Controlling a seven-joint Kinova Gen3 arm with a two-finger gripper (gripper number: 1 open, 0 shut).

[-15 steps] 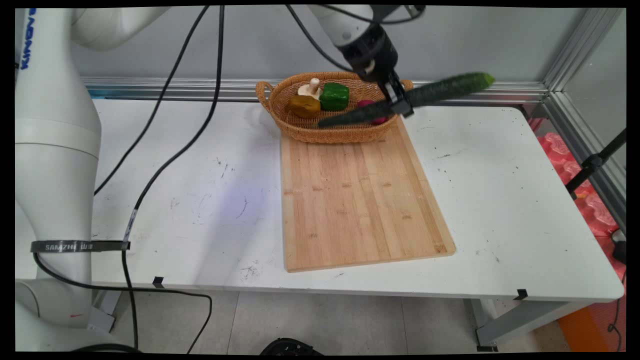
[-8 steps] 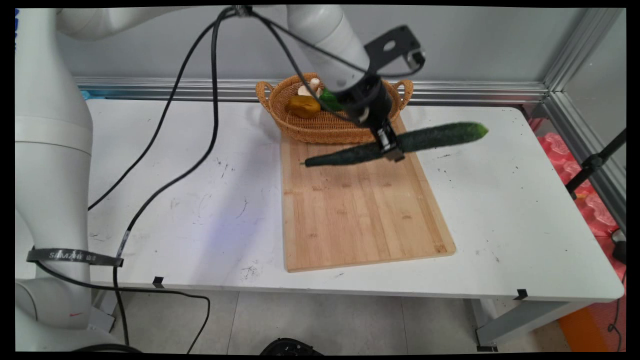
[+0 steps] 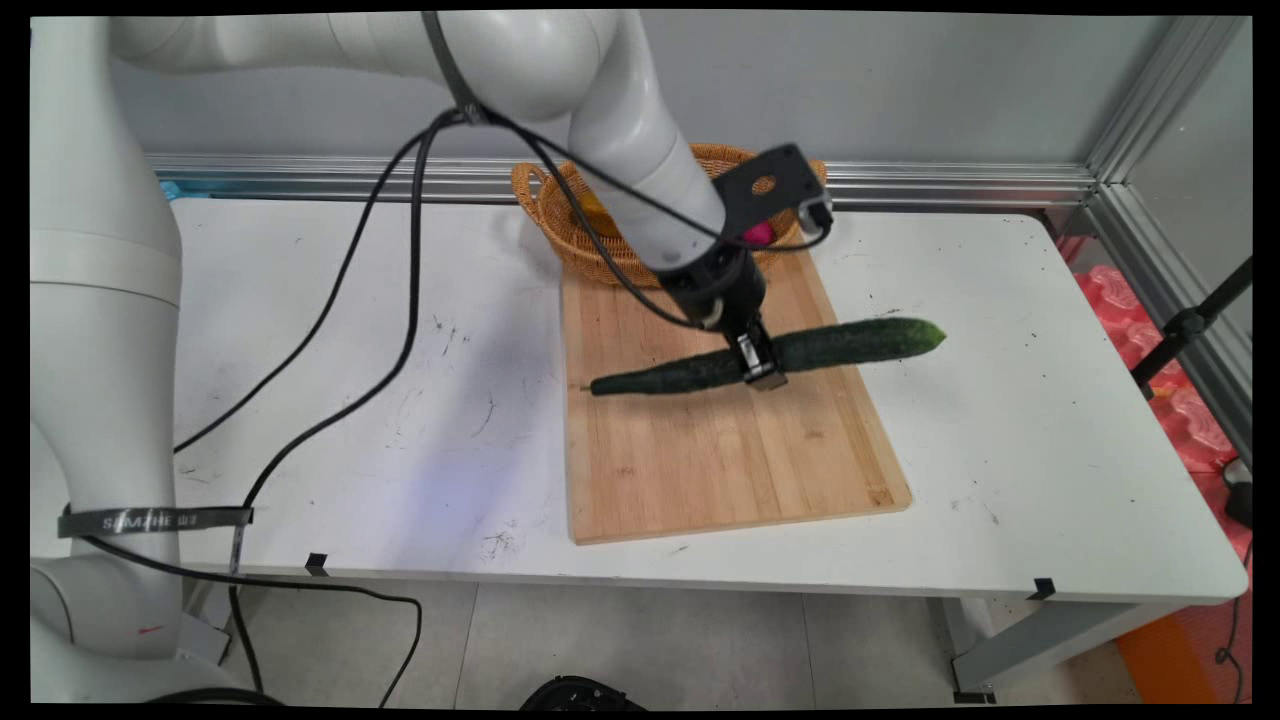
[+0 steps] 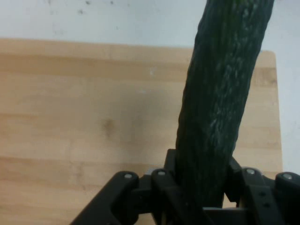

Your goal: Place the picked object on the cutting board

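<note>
The white arm hides most of the woven wicker basket (image 3: 545,205) at the table's far edge; of its contents only a yellowish-brown scrap (image 3: 597,214) and a pink sliver (image 3: 758,233) show, too little to name. In the hand view the long dark green cucumber (image 4: 220,103) runs off the top edge, and its lower end, probably between the black gripper's fingers (image 4: 199,197), is cut off at the bottom.

White rectangular table (image 3: 1000,400) bearing a light bamboo cutting board (image 3: 700,450), which lies flat directly beneath the black two-finger gripper (image 3: 762,368); an oval woven wicker basket (image 3: 560,215) rests beyond the gripper, touching the board's far edge.
</note>
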